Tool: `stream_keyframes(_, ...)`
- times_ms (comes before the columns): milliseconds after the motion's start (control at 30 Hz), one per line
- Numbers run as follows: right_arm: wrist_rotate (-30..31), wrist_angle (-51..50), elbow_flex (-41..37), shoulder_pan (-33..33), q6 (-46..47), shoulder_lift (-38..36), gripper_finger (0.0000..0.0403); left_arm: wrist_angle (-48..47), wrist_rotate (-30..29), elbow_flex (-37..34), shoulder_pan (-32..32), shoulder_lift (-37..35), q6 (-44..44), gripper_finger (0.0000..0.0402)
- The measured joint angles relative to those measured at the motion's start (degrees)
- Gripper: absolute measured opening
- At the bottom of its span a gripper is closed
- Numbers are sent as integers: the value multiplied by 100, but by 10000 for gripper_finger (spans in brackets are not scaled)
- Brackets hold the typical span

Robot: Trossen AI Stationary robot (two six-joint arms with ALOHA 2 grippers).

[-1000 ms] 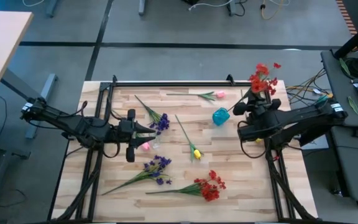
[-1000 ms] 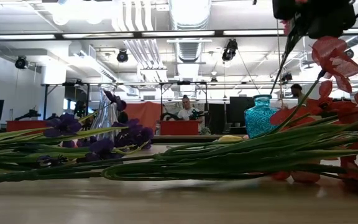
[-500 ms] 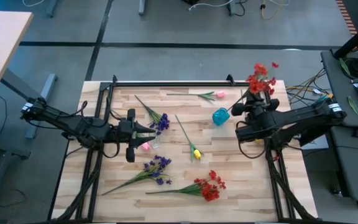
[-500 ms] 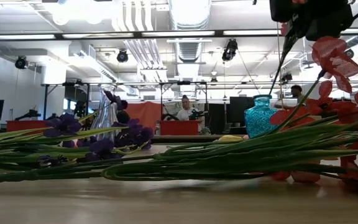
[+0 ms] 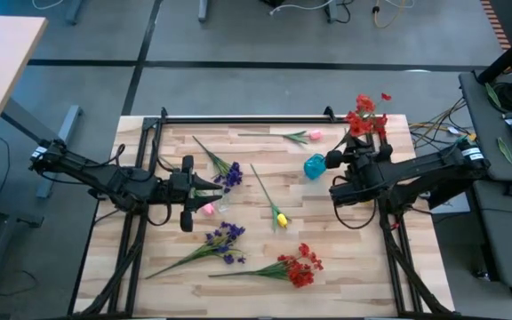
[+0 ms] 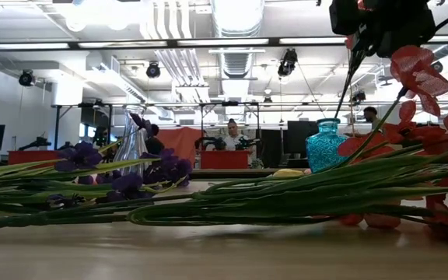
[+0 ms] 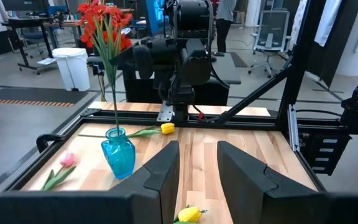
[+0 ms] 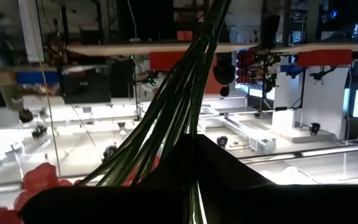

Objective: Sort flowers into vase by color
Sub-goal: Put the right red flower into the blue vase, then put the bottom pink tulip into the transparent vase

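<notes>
**A:** Where is your right tool point(image 5: 338, 162)?

**B:** It hangs over the counter point(image 5: 363, 267) near the right edge, toward the far right corner. Its jaws are together, clamped on the green stem of a red spray point(image 5: 363, 114). The stem runs down toward the blue vase point(image 5: 315, 166), which stands just beside the tool; you can see the stem meeting the vase mouth in the left wrist view point(image 7: 117, 130).

**A:** And your left tool point(image 5: 220, 188)?

**B:** It hangs high near the left edge, about mid-depth, fingers a little apart. A clear vase with a pink bud point(image 5: 208, 209) stands close by it; you cannot tell whether the fingers touch it.

**A:** What lies around on the counter?

**B:** Loose flowers:
- a purple spray point(image 5: 228, 174) just past the left tool, stem pointing to the far left corner;
- a yellow tulip point(image 5: 281, 219) in the middle, its stem slanting toward the far edge;
- a pink tulip point(image 5: 314, 135) by the far edge, left of the blue vase;
- another purple spray point(image 5: 225, 240) and a second red spray point(image 5: 300, 266) along the near edge.

**A:** Anything in the way?

**B:** In the low view, the stems point(image 6: 232, 204) along the near edge fill the foreground and hide the base of the blue vase. Beyond the counter a person point(image 6: 231, 136) sits in the room.
</notes>
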Motion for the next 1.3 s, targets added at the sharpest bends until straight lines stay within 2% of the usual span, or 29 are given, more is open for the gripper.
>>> stream_keyframes(200,-29,490,0,0,15,-4,20,0,0,0,0,0,0,95)
stream_keyframes(533,-32,741,0,0,17,-4,104,0,0,0,0,0,0,95)
stream_keyframes(667,-7,743,16,0,24,-4,124,0,1,0,-2,0,0,95)
stream_keyframes(1133,56,1114,1201,0,10,-11,107,-81,9,0,-2,0,0,95)
stream_keyframes(1300,2,1760,1670,0,-39,-11,110,-88,9,0,-2,0,0,95)
